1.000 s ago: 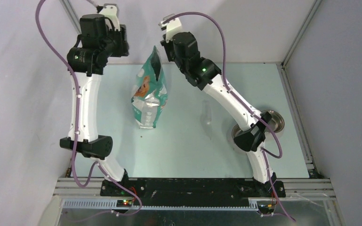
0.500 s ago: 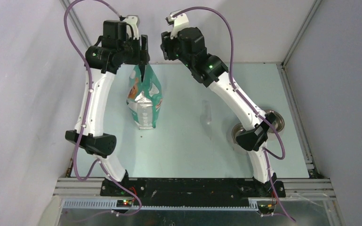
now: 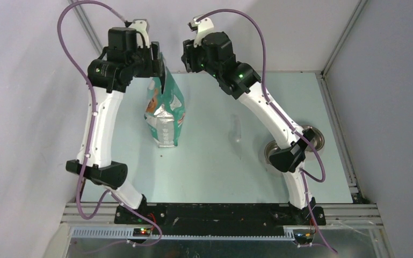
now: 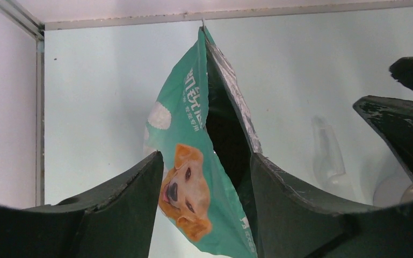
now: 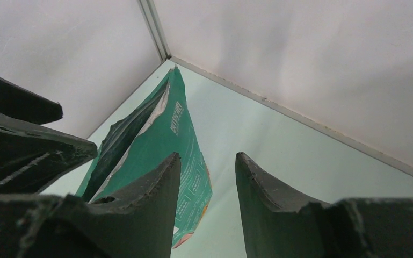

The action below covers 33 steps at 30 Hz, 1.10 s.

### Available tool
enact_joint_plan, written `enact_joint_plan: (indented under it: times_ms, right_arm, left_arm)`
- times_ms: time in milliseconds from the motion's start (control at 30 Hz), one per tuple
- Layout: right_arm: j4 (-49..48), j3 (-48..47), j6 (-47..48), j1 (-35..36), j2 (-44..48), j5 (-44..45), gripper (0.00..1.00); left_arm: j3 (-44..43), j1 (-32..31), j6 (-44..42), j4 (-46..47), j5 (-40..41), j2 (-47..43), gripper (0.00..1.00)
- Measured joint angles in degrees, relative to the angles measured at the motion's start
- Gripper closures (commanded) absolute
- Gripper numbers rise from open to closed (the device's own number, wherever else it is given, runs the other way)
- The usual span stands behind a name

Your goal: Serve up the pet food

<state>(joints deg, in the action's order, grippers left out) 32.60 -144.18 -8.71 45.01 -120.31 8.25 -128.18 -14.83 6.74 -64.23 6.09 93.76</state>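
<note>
pet food | heap hidden | place: open mouth of teal bag (image 4: 185,107), frame centre, interior too dark to read | tiny brown speck (image 3: 162,156) just below bag base, centre-left; too small to tell if pellet

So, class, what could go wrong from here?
1. The left gripper hangs open at the top of the upright, open bag; a clumsy close could tip it.
2. The right gripper is open close beside it; the two could collide.
3. The scoop lies apart on the table, and the bowls sit partly under the right arm, awkward to reach.
</note>
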Motion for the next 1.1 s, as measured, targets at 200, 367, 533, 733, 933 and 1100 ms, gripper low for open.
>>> enact_joint_plan:
  times_ms: [200,367,533,733,933,1100]
  right_arm:
    - [0.1,0.0,0.1,0.2,0.0,-0.1,0.49]
    - [0.1,0.0,0.2,0.8,0.0,-0.8,0.47]
    - [-0.3,0.0,-0.1,2.2,-0.1,1.9,0.47]
    - [-3.4,-0.6,-4.3,3.2,-2.4,3.0,0.40]
    - [-4.4,-0.6,-9.0,3.4,-4.7,-1.5,0.39]
    - [-4.0,-0.6,-11.8,3.3,-5.4,-3.9,0.39]
  left_arm:
    - [1.7,0.0,0.8,-0.4,-0.2,2.0,0.35]
    - [1.8,0.0,0.9,-0.6,-0.4,5.2,0.47]
    - [2.8,0.0,1.1,-0.8,-0.2,6.9,0.86]
    - [4.3,0.0,1.9,-0.4,-0.3,6.7,1.00]
    - [6.9,0.0,2.8,1.2,-1.4,5.2,1.00]
    - [7.5,0.2,3.9,1.9,-3.3,4.8,1.00]
